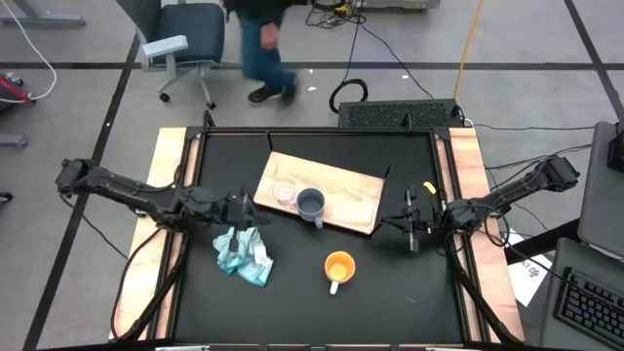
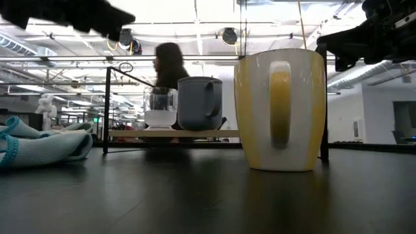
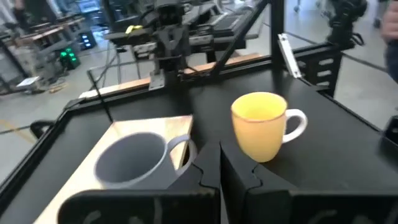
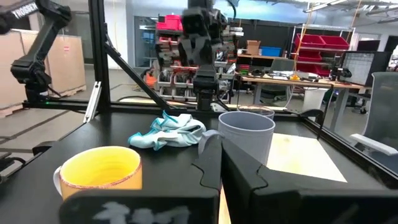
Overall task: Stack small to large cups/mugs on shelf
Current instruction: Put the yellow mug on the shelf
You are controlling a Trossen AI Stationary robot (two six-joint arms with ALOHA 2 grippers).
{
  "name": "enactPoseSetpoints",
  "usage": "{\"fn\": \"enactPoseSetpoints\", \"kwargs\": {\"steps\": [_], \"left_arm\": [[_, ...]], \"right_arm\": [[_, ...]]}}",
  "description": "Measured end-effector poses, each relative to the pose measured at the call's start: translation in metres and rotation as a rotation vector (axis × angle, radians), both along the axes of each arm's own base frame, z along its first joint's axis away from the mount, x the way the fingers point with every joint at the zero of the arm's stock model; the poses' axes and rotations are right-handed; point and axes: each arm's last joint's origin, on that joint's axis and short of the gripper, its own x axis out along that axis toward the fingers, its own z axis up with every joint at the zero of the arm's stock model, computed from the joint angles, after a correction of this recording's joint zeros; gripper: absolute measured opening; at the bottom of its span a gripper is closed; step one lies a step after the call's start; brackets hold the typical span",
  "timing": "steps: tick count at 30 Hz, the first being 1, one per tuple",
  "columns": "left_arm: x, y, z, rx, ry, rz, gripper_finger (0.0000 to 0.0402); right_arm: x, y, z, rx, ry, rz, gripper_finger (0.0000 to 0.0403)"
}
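Note:
A light wooden shelf board (image 1: 341, 190) lies at the table's far middle. On it stand a small clear glass cup (image 1: 284, 193) and a grey-blue mug (image 1: 311, 204). The orange mug with white handle (image 1: 338, 266) stands on the black tabletop nearer the front. My left gripper (image 1: 252, 208) is shut and empty, left of the board, above the cloth. My right gripper (image 1: 410, 222) is shut and empty, right of the board. In the left wrist view the grey-blue mug (image 3: 134, 160) and the orange mug (image 3: 261, 124) show ahead of the shut fingers.
A light blue cloth (image 1: 242, 251) lies crumpled on the tabletop left of the orange mug. A black frame rail (image 1: 322, 131) runs along the table's far edge. A person (image 1: 261, 49) walks on the floor beyond the table.

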Motion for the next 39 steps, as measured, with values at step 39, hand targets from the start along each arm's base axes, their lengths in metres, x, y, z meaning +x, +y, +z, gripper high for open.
{"fn": "enactPoseSetpoints", "kwargs": {"steps": [39], "left_arm": [[-0.051, 0.016, -0.084, 0.045, -0.034, -0.023, 0.0000]], "right_arm": [[0.001, 0.004, -0.006, -0.021, 0.069, 0.109, 0.0000]]}}
